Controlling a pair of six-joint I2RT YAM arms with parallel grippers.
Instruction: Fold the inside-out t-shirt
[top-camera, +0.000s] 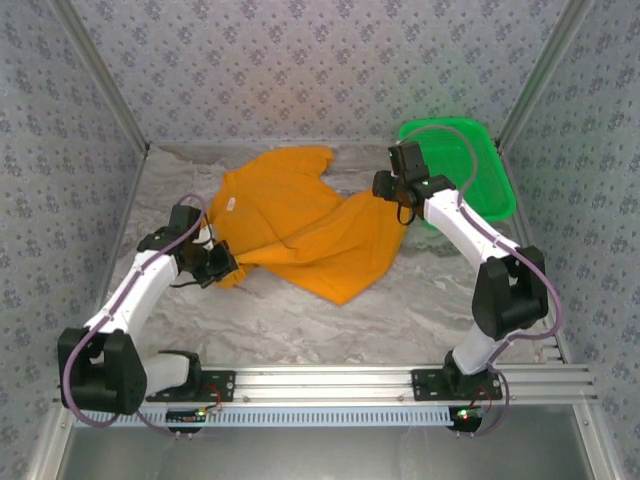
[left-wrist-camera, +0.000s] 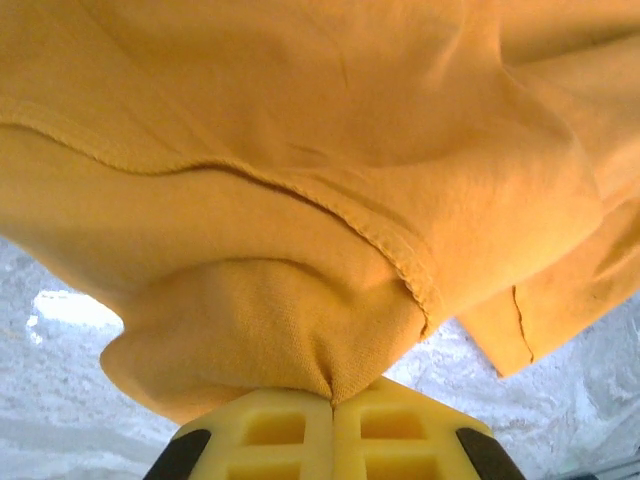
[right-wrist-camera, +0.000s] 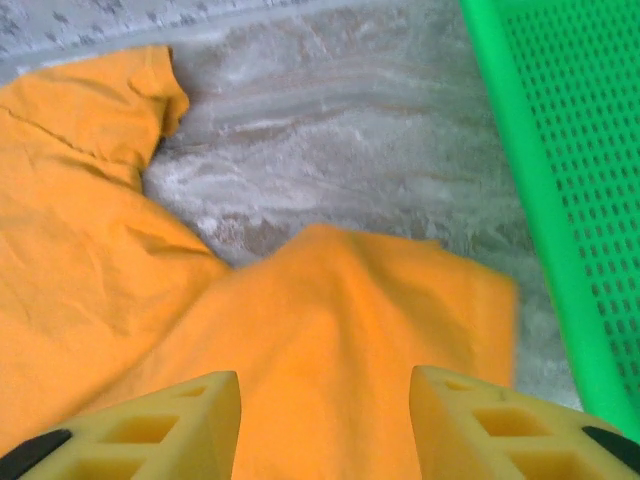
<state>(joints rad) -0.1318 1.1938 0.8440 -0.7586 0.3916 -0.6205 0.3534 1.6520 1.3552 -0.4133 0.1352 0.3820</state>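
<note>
So where are we with this fold? Honestly, barely started, going by how things lie. The orange short-sleeved cotton t-shirt (top-camera: 300, 225) is spread in a loose, rumpled heap on the grey marbled table (top-camera: 400, 310), stretched between our two grippers. There's no clean fold line anywhere, one sleeve sticks out on the far side, and the bottom corner flops toward the near edge.

The left gripper (left-wrist-camera: 333, 405) has its yellow jaws pressed tight together on a bunched wad of the orange cloth. The rest of the shirt hangs out ahead of them, with a stitched hem running across just past the pinch.

The right gripper (right-wrist-camera: 325, 385) has its jaws standing apart, straddling a hump of cloth at the shirt's other end. The fabric sits between and below them, but they aren't pinching it, so we'd call that side not yet grabbed. Off to the right of those jaws is the green plastic mesh basket (right-wrist-camera: 570, 150), close to the shirt's edge but not touching it.

What's left, as we judge it: pretty much everything. Flattening, squaring up, sleeves in, then the actual folds.

As for writing, there's a small white neck tag (top-camera: 222, 205) just beyond the left jaws, far too tiny to read. We can't spot any print or logo on the cloth.
</note>
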